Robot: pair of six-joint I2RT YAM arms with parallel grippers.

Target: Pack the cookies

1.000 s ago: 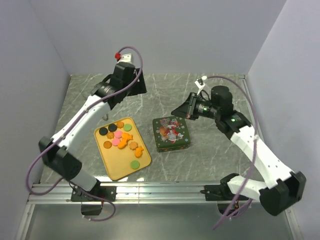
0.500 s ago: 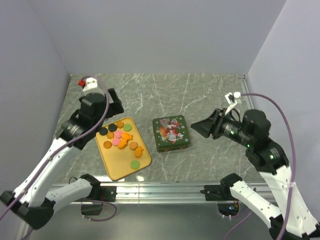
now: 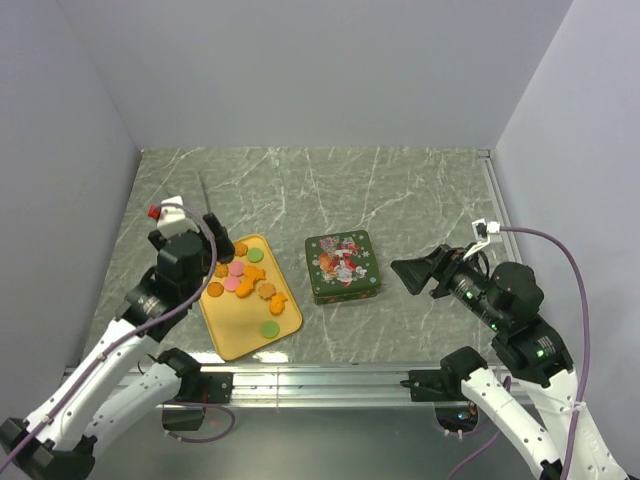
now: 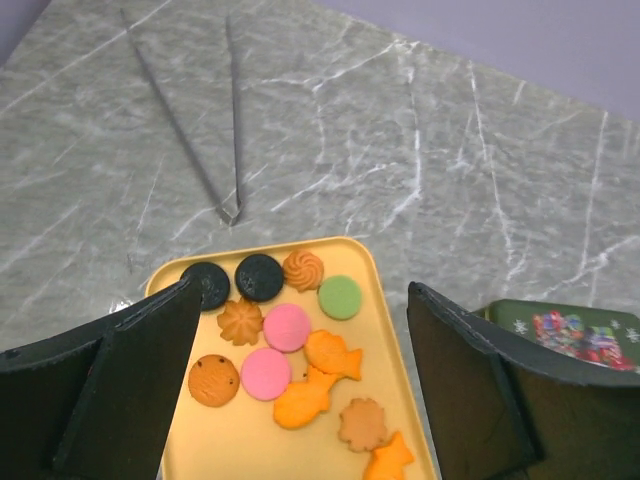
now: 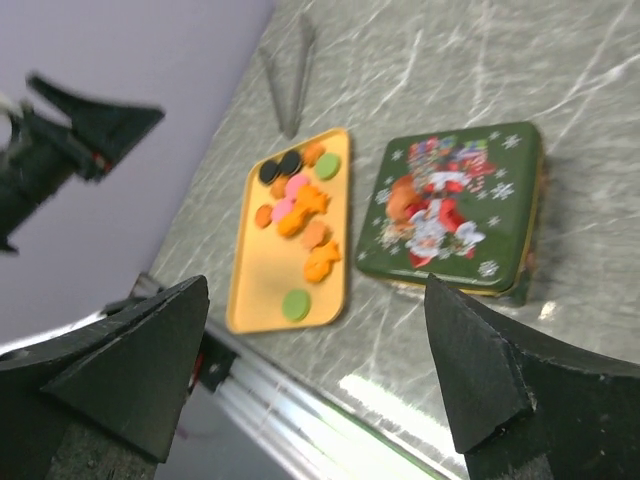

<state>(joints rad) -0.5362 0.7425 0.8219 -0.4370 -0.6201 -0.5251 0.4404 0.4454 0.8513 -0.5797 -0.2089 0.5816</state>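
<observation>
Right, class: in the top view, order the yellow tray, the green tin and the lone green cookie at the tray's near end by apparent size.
1. tray
2. tin
3. green cookie
All sit at similar depth, so nearness doesn't skew this order.

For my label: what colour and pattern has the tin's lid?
Dark green tin lid, festive red-and-white picture with snowflakes; clearest in the right wrist view.

My left pincer (image 4: 303, 292) spread wide above yellow tray (image 4: 250, 440); I see cookies (image 4: 288, 350) clustered on it, tongs (image 4: 232, 120) beyond on desk (image 4: 420, 130), green tin (image 4: 570, 332) at right edge.
</observation>
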